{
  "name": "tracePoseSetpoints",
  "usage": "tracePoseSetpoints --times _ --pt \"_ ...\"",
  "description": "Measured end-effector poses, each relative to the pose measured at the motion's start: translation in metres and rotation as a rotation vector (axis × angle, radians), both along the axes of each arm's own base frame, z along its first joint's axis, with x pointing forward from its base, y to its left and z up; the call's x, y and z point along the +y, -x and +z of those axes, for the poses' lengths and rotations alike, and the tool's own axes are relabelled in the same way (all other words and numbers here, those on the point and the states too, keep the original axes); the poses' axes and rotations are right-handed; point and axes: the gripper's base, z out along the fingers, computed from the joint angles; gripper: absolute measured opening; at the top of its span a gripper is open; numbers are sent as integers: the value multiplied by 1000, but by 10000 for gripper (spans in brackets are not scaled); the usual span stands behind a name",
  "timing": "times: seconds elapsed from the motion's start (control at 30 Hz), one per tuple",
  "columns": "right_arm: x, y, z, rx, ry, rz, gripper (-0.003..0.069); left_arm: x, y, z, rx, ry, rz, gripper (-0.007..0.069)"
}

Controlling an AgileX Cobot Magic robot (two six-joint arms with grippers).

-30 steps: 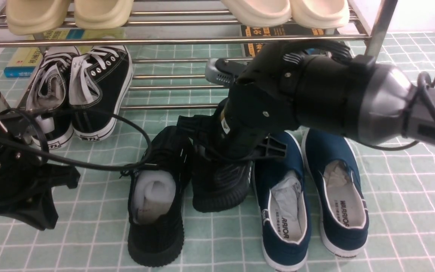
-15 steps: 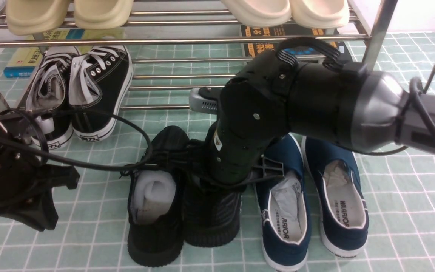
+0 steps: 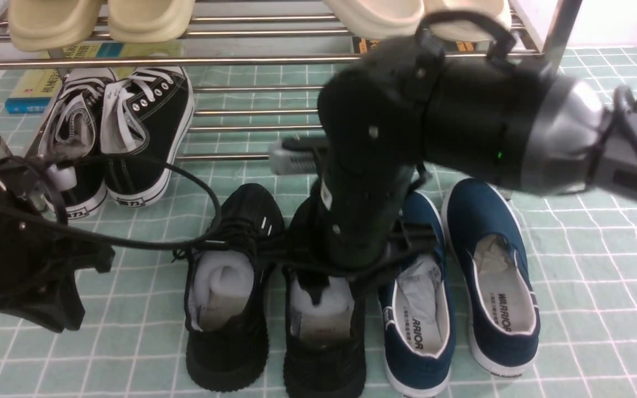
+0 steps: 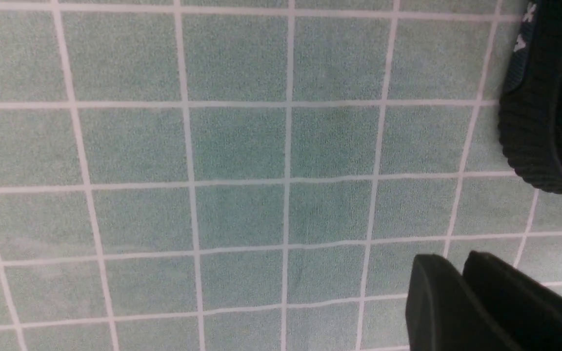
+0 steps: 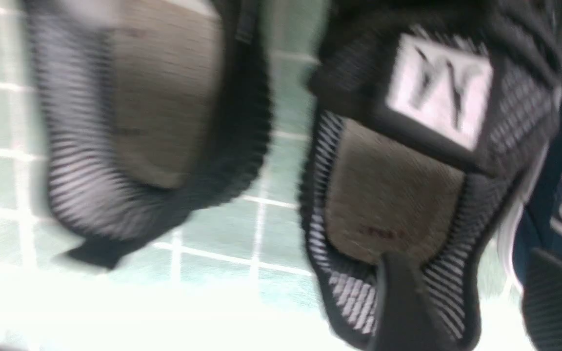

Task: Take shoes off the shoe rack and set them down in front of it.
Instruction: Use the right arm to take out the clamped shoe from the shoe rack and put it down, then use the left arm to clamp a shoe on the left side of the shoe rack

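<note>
Front: black knit pair (image 3: pixel 227 326) sits side by side on the green tiled floor (image 3: pixel 600 287) in front of the rack (image 3: pixel 241 58), heels toward the camera, navy slip-ons (image 3: pixel 484 265) just beside it on the right. Right arm (image 3: pixel 462 121) hides mid-rack and the toe of the right-hand knit shoe. Right gripper (image 3: pixel 346 279) is down at that shoe's opening, only one finger visible, spread unreadable here. Canvas sneakers (image 3: pixel 130 132) are on the lower tier, the left one partly behind a cable (image 3: pixel 186 182). Slides (image 3: pixel 103 16) on the top tier are cut off by the frame edge. Left gripper (image 3: pixel 47 315) hangs over bare floor, jaws not clear. Left wrist: its fingers (image 4: pixel 437 302) are pressed together, nothing between; a knit heel is cut off at the frame edge. Right wrist: blurry and overexposed. Jaws are spread wide, one finger (image 5: pixel 398 302) over the insole, the other outside the collar, not pinching it; contact can't be judged.
</note>
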Motion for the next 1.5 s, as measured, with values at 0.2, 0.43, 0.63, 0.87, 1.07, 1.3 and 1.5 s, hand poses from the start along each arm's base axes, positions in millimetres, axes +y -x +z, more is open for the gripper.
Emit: tracePoseSetpoints --times 0.2,0.43,0.63,0.87,1.07,1.3,1.5 --pt "2 -2 40 -155 -61 226 390 4 21 30 -127 -47 -10 106" --pt "-27 26 104 -300 -151 370 174 12 49 63 -299 -114 24 113" --pt "-71 68 166 -448 -275 455 -6 14 56 70 -329 -101 146 121" --pt "-157 136 185 -567 -281 500 -15 24 53 72 -366 -159 332 160" --pt "-204 172 145 -533 -239 494 -11 28 40 77 -471 -154 428 258" --pt "-229 193 107 -458 -230 429 -8 27 -5 75 -439 -153 442 393" --pt "-239 201 86 -407 -222 383 -5 31 -73 55 -418 -225 434 443"
